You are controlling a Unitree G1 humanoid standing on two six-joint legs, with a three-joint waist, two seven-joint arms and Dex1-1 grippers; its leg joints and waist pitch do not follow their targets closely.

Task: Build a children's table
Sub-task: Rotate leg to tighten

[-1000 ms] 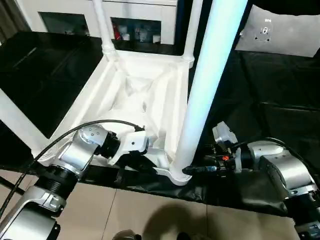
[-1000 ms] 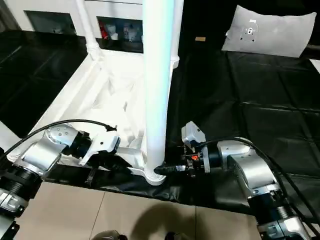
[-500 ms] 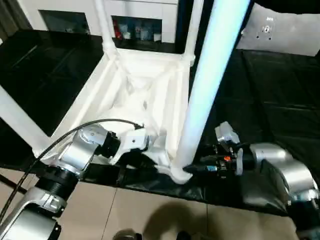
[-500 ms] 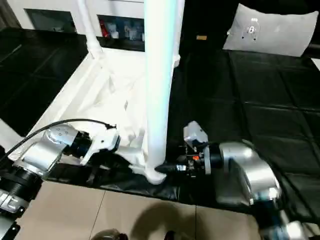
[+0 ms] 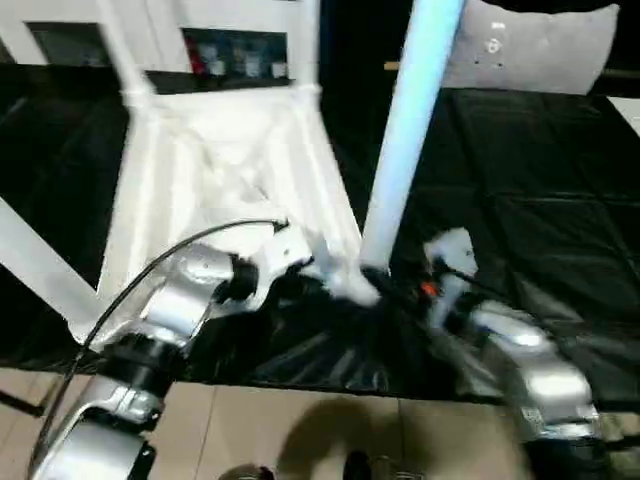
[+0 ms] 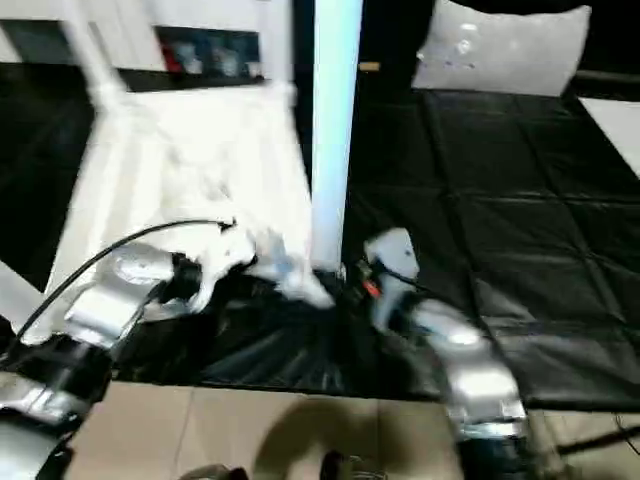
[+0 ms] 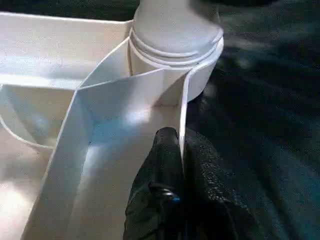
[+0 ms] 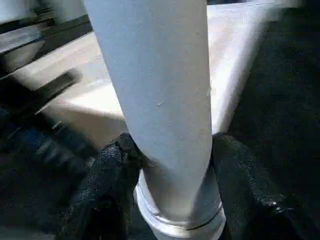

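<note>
left gripper [image 7: 172,150] – clamped tight on the thin side wall of the upturned table top [image 5: 215,150], near corner | leg [image 8: 160,100] – seated upright in that corner socket | right gripper [image 8: 167,165] – half-spread, gripped around the leg's base

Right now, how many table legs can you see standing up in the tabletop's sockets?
4: near right leg gripped by the right hand; near left leg at the picture's left edge; far left leg and far right leg by the cabinet.
</note>
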